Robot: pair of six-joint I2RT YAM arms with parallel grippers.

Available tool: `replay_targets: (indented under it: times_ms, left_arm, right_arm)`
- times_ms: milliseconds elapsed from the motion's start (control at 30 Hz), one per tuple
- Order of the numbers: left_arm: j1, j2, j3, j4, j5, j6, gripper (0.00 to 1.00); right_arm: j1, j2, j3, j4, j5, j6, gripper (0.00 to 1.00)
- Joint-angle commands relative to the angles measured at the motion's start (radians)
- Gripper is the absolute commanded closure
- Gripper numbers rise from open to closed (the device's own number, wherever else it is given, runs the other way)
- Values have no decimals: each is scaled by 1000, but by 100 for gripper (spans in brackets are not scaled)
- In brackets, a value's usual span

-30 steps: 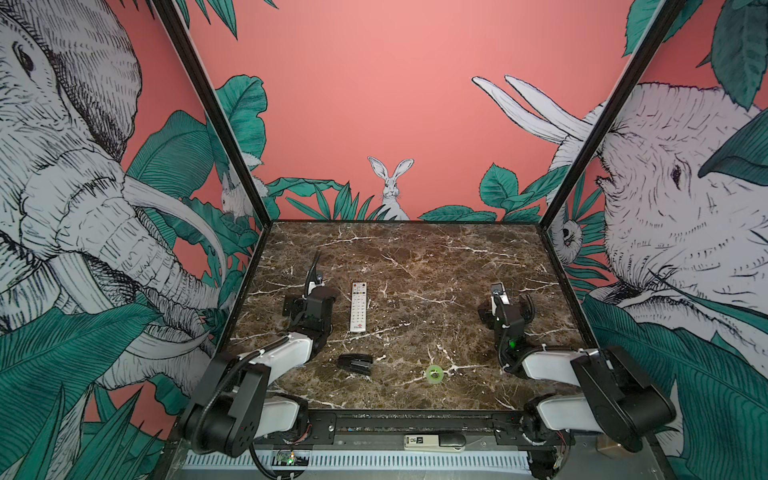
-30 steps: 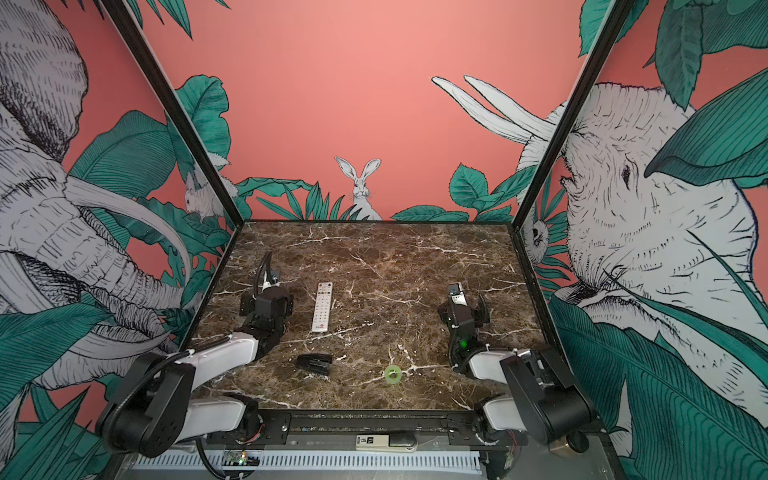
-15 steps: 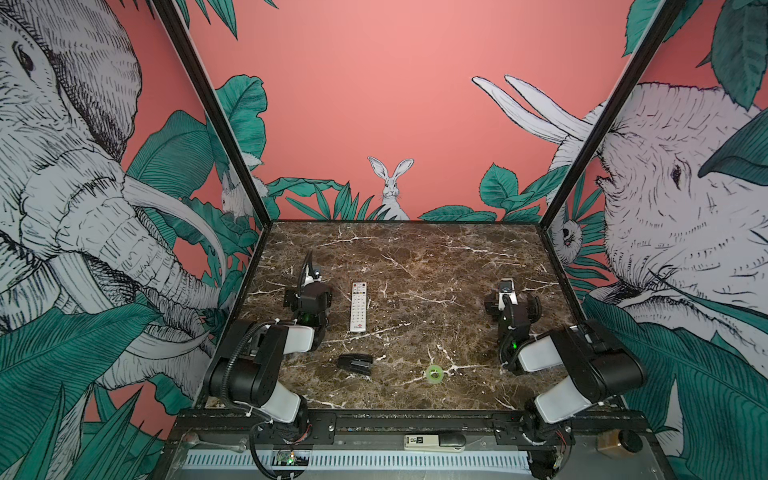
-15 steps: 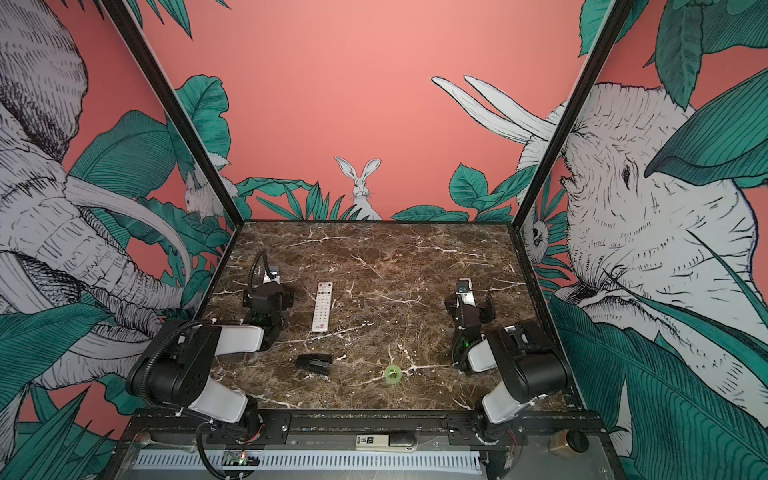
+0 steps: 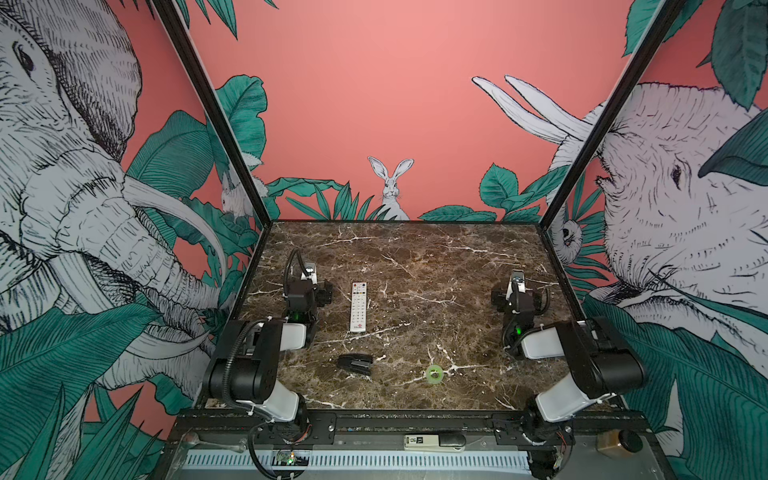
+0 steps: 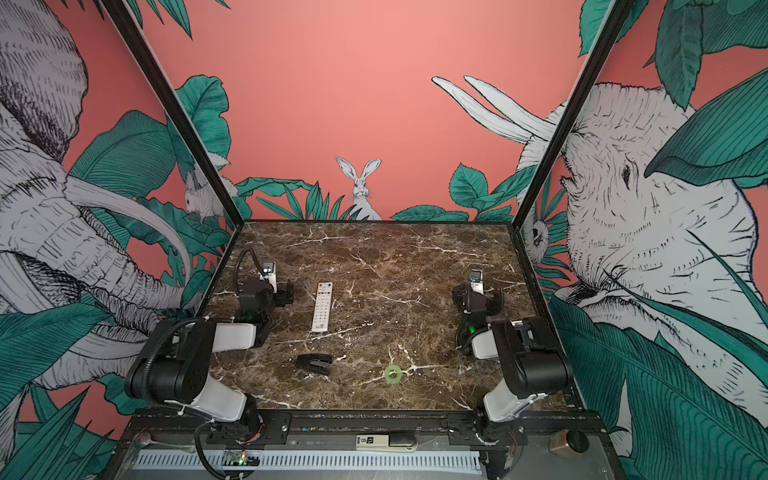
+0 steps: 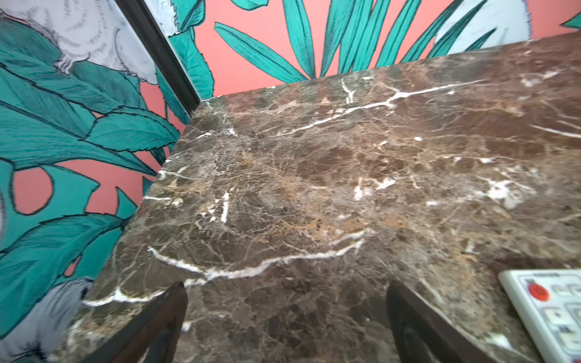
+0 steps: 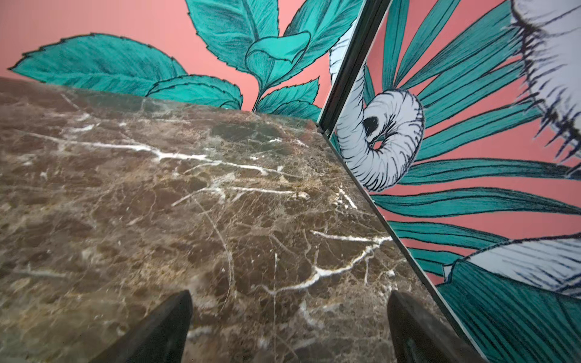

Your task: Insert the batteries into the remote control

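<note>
on the marble table (image 5: pixel 415 257), left of its middle, the remote control (image 5: pixel 358 306) lay flat, buttons up, its long axis running from the near edge to the far, red button at the far end. my left gripper (image 7: pixel 286 295) sat just beside it, jaws wide apart and empty, the remote on its right. the right gripper (image 8: pixel 289 298), equally spread, was well apart. slim white plastic on glossy veined stone. no batteries showed in any view. i judged the left arm nearer.
</note>
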Motion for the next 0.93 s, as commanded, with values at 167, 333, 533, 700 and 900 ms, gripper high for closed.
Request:
replay_targets:
  times_ms: [167, 333, 533, 700, 900]
  left_arm:
    - [9, -4, -26, 61, 45, -7, 0]
    - [9, -4, -22, 53, 47, -8, 0]
    - [9, 0, -21, 59, 47, -7, 0]
    - [11, 2, -15, 50, 53, -8, 0]
    - [13, -1, -19, 53, 56, -9, 0]
  right_arm:
    - [-50, -26, 23, -106, -64, 76, 1]
    - [-51, -29, 18, -97, -64, 74, 1]
    - [-50, -29, 15, -91, -68, 70, 1]
    - [-51, -29, 16, -89, -68, 69, 1]
    - [-50, -28, 16, -88, -67, 69, 1]
